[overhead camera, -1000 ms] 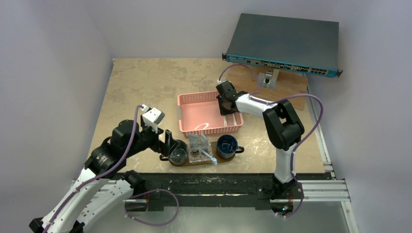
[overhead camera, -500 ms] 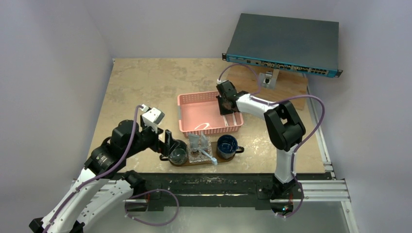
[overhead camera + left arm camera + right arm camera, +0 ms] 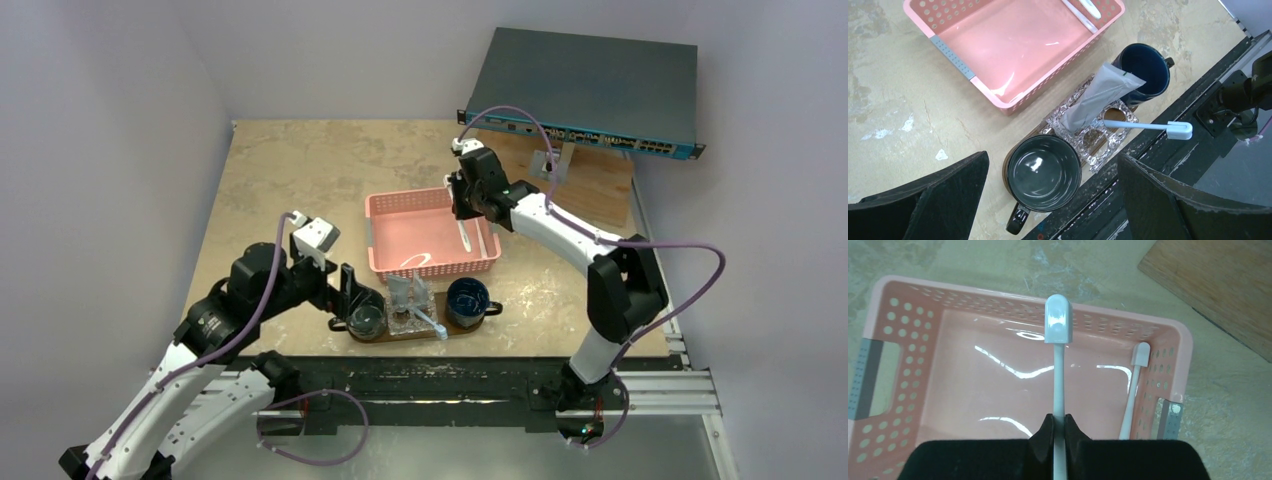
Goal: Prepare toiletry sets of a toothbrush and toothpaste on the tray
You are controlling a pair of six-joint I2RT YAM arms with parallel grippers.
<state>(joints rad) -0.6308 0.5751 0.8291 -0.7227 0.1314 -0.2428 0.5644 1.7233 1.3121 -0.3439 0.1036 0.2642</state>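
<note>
R gripper was pinched shut on toothbrush handle, head fwd of tips, held above basket, prob. for carrying to tray. L gripper hung wide over mug, idle.

- basket — glossy pink plastic, perforated walls
- toothbrush: smooth pale plastic, slight sheen
- toothpaste: smooth grey-white tube, dull sheen
- mug — glossy dark glaze
- table: matt, mottled, stone-like
- board: bare grained wood

Three toothbrushes, one toothpaste, two mugs, one basket, one tray.
</note>
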